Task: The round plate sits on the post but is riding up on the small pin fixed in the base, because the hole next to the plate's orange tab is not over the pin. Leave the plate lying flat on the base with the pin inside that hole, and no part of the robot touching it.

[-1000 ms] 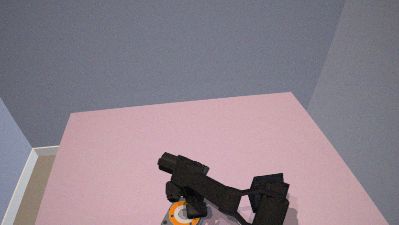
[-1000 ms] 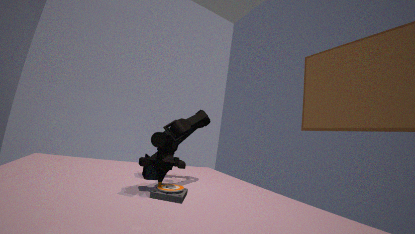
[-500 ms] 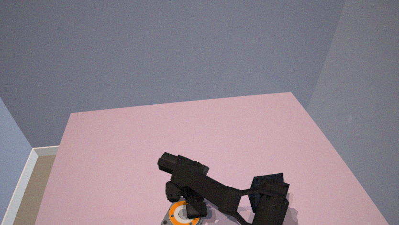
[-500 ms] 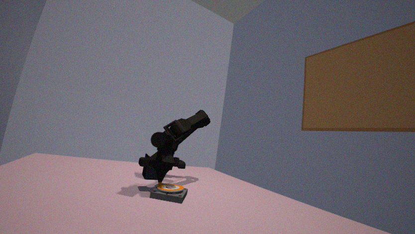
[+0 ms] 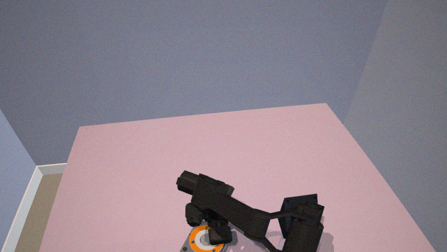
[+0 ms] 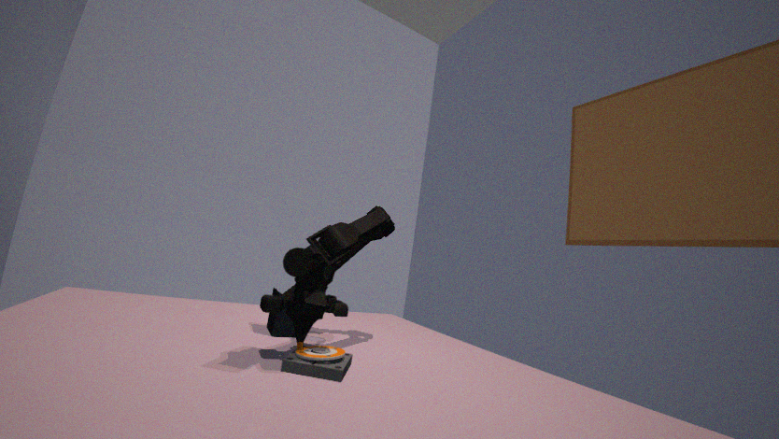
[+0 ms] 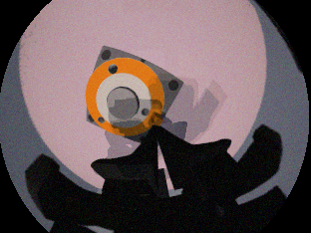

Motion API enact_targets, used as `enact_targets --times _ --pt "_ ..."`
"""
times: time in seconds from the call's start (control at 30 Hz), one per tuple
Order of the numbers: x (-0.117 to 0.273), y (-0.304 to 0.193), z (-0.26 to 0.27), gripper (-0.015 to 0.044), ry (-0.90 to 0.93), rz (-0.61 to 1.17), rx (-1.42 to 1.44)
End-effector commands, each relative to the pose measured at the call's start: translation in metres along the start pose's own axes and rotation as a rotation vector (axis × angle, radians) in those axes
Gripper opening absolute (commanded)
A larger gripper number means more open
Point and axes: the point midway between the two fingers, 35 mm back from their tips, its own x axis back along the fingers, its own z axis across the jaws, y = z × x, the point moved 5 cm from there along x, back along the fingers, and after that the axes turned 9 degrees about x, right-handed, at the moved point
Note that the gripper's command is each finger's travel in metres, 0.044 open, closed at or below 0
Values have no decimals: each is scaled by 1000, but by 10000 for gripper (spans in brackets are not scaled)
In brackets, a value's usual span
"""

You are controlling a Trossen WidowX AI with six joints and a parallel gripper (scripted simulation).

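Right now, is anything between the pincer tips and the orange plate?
Nothing. In the wrist view the shut pincer ends right at the orange plate's rim by its tab, no gap visible. The exterior view agrees; actual contact can't be confirmed.

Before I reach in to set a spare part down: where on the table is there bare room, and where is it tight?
Bare pink table stretches from the arm to the far edge, and along the left side. It is tight at the near edge: the shut gripper sits at the orange plate on its grey base, beside the arm's mount.
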Motion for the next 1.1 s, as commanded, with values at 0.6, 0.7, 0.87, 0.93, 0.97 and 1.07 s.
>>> enact_targets --times 0.6,0.7,0.87,0.93,0.97,1.07 --pt "2 7 -3 0 -16 -20 24" --pt "2 7 -3 0 -16 -20 24" --pt "2 9 -5 0 -16 -20 24" --pt "3 11 -7 0 -16 -20 24" --pt "3 11 -7 0 -16 -20 24" --pt "3 13 -9 0 -16 -20 24"
